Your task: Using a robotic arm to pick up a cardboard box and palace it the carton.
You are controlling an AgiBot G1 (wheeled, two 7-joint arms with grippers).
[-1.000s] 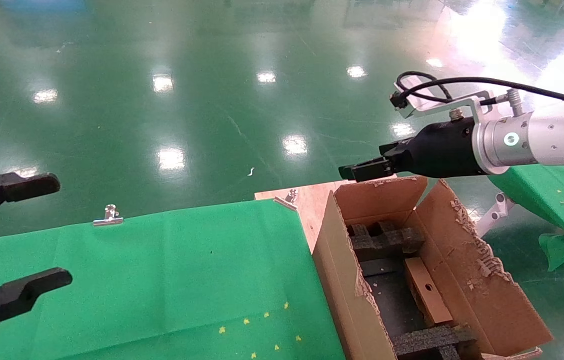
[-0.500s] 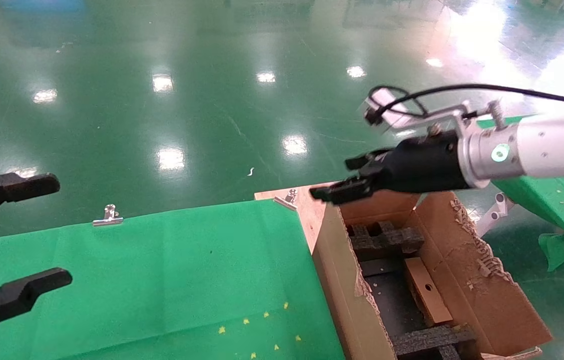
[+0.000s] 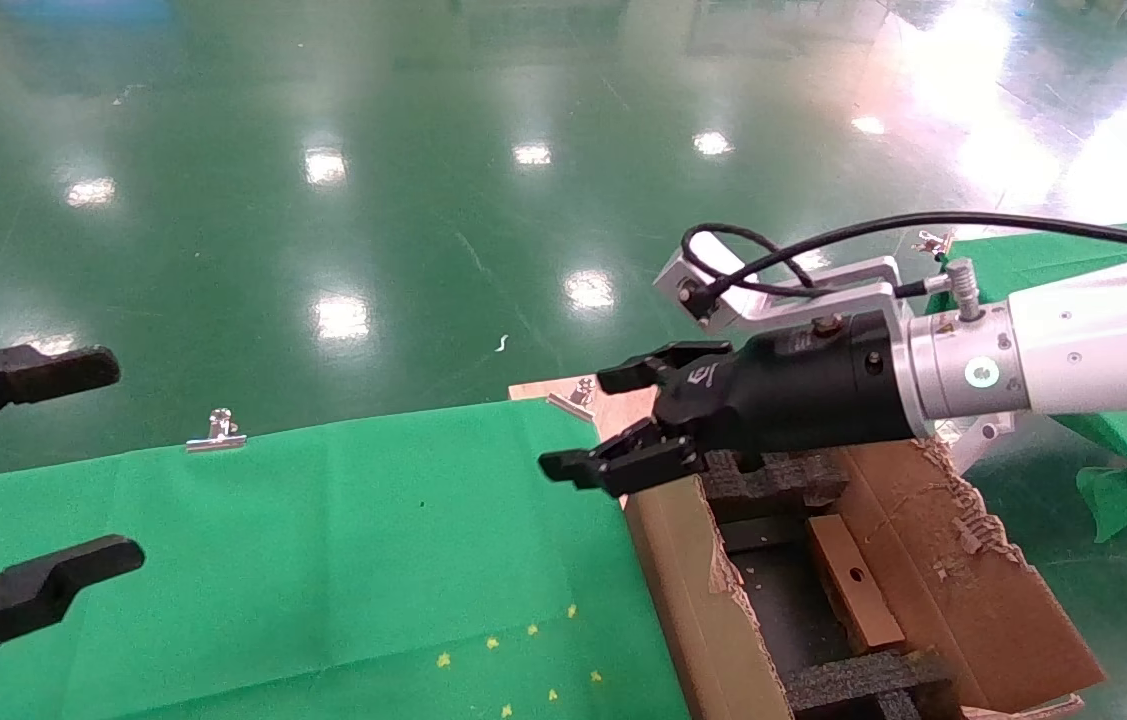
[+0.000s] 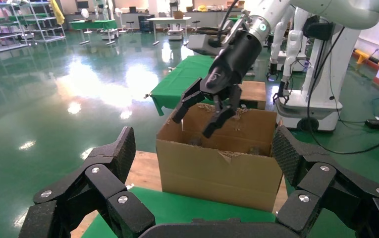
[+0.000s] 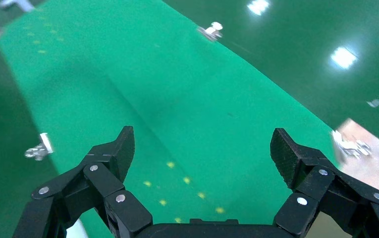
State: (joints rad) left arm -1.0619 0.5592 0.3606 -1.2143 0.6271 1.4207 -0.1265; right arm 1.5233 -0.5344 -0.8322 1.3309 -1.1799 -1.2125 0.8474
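**Right arm out over the carton edge, small box sitting inside**

So here's the scene. The white glossy robotic arm with the green ring light and black wrist comes in from the right, and its right gripper hangs above the near-left wall of the big brown corrugated carton, right where the carton meets the green cloth-covered table. The black fingers are spread wide apart with nothing between them. The right wrist view agrees: both fingers splayed, only green cloth under them, with a bit of bare wooden board at the cloth's far corner.

The small flat brown cardboard box with the round hole in its face is down inside the carton, lying along the right-hand inner wall, between the black foam inserts at the far end and another foam block at the near end. The gripper isn't touching it, it's well above and off to the left.

Carton flaps look ragged and torn, especially the right one. In the left wrist view the carton shows from the side, with the right gripper poised over its top rim.

The left gripper is parked at the left edge of the table, fingers wide apart, holding nothing. A silver binder clip pins the cloth at the table's far edge.
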